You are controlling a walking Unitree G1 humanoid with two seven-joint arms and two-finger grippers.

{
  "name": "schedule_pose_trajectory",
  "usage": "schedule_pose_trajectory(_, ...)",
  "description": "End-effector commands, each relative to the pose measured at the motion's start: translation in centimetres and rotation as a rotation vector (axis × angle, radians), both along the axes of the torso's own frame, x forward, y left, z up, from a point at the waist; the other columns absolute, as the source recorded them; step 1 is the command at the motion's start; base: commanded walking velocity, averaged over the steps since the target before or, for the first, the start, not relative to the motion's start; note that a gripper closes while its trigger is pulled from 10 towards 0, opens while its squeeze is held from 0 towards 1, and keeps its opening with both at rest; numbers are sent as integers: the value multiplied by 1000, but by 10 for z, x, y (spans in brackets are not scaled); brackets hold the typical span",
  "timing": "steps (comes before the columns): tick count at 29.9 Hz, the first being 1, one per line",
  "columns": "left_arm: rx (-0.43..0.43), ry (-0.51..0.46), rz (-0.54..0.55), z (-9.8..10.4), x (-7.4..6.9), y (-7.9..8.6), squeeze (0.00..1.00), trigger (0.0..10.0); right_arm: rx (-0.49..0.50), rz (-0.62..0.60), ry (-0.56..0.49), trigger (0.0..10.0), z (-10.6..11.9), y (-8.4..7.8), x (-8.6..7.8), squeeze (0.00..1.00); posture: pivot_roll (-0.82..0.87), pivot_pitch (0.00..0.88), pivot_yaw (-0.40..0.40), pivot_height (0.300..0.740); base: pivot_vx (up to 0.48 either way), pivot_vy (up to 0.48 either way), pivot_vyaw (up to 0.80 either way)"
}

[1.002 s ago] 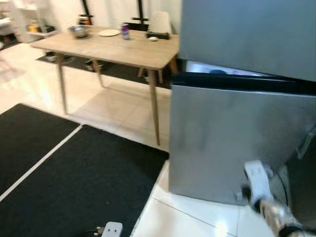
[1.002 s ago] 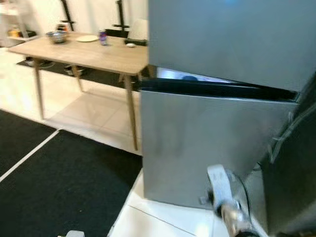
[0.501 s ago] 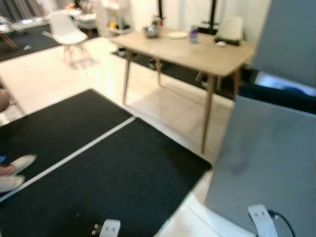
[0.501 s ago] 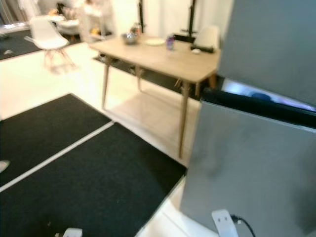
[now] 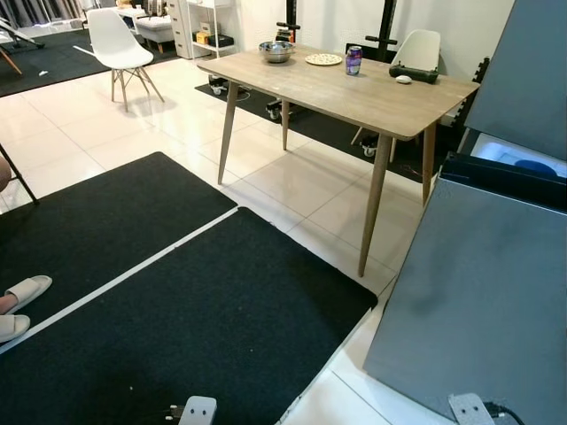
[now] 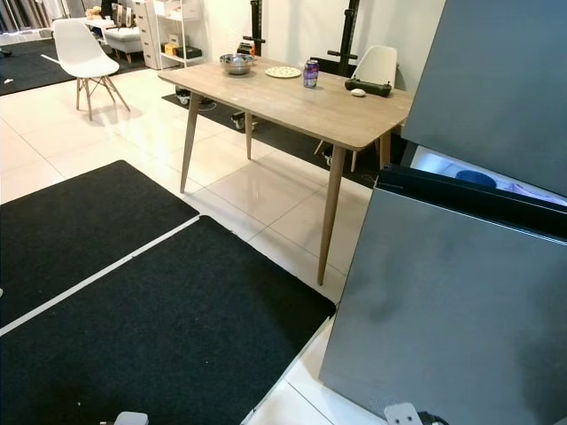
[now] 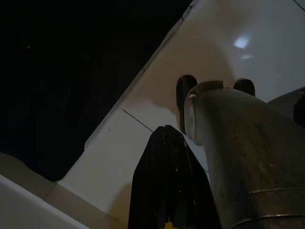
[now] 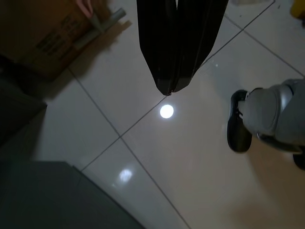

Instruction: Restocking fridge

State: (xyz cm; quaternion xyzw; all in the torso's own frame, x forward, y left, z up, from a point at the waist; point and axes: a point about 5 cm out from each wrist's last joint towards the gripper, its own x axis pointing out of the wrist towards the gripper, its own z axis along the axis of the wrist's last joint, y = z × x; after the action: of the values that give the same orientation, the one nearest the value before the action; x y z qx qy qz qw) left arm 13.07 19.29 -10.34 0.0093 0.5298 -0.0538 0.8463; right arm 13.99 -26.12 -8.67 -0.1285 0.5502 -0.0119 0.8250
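White tile and black mats fill the room as the view swings left off the fridge, bringing the desk and its can into sight, probably the next stock. Left gripper and right gripper hang clenched and empty above the floor.

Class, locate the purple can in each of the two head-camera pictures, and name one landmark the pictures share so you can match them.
Left eye view: can stands upright on the far side of the table, right of the plate, upper middle of the picture.
Right eye view: can at the same spot on the table, a little left of its left-eye place.
Shared landmark: the steel bowl at the table's far left end.
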Motion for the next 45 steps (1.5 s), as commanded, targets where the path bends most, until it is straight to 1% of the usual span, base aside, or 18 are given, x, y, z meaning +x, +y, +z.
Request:
schedule_pose_trajectory(1, -7, 51, -27, -4, -10, -6, 0, 10000, 3, -35, 9, 10000, -2, 0, -4, 0, -87, 0, -18, 740, 277, 0, -788)
schedule_pose_trajectory(3, -6, 52, -27, -4, -11, -6, 0, 10000, 1, -48, 16, 10000, -2, -1, -7, 0, -86, 0, -17, 740, 277, 0, -788)
schedule_pose_trajectory(11, -6, 54, -30, -5, -11, -6, 0, 10000, -10, -57, 15, 10000, -2, -2, -7, 0, -87, 0, -17, 740, 308, 0, -788)
schedule_pose_trajectory(12, -6, 54, -31, -5, -12, -6, 0, 10000, -10, -76, 0, 10000, -2, -3, -7, 0, -87, 0, -17, 740, 401, 0, 0)
schedule_pose_trajectory(18, -3, 57, -33, -5, -12, -5, 0, 10000, -12, -59, -5, 10000, -1, -3, -4, 0, -87, 0, -17, 740, 402, 0, 0)
schedule_pose_trajectory(30, 3, 51, -31, -4, -11, -5, 0, 10000, -17, -67, -13, 10000, 0, -3, -3, 0, -84, 0, -15, 740, 404, 0, 0)
schedule_pose_trajectory(32, 4, 48, -14, -4, -10, -4, 0, 10000, -21, -73, -15, 10000, 0, -4, -3, 0, -84, 0, -15, 740, 0, 0, 0)
schedule_pose_trajectory(42, 3, 49, -15, -4, -10, -3, 0, 10000, -45, -112, -35, 10000, 1, -7, -4, 0, -87, 0, -13, 740, 0, 0, 0)
schedule_pose_trajectory(43, 1, 48, -15, -4, -10, -3, 0, 10000, -52, -125, -46, 10000, 1, -9, -4, 0, -87, 0, -13, 740, 0, 0, 0)
schedule_pose_trajectory(45, -4, 47, -15, -4, -10, -4, 0, 10000, -56, -168, -98, 10000, 6, -15, 2, 0, -91, 0, -12, 740, 0, 0, 0)
